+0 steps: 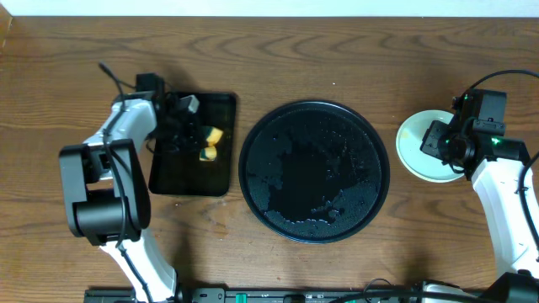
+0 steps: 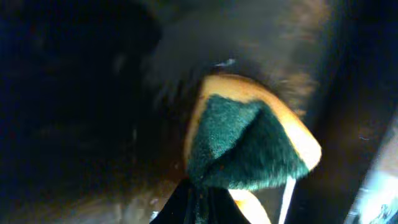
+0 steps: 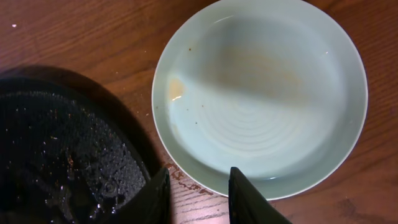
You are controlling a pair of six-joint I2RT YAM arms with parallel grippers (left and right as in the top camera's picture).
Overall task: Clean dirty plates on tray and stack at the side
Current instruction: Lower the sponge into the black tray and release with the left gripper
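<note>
**Tray cleared: the stacking step looks all but finished at the right.**
The round black tray [image 1: 313, 171] sits wet and empty at centre. Right of it a pale plate [image 1: 417, 148], round with no long axis, lies face up beneath the right gripper [image 3: 199, 182], whose jaws are parted and empty. Far left, the left gripper [image 1: 187, 126] pinches a sponge [image 2: 245, 140], and the next move is probably to keep wiping the rectangular tray with it.

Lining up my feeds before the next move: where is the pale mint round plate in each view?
Overhead: pale mint round plate at far right, middle height.
Left wrist: not in it; only a green-and-yellow sponge.
Right wrist: the plate fills the upper right.
Shared landmark: large round glossy black tray, left of the plate in both.
</note>
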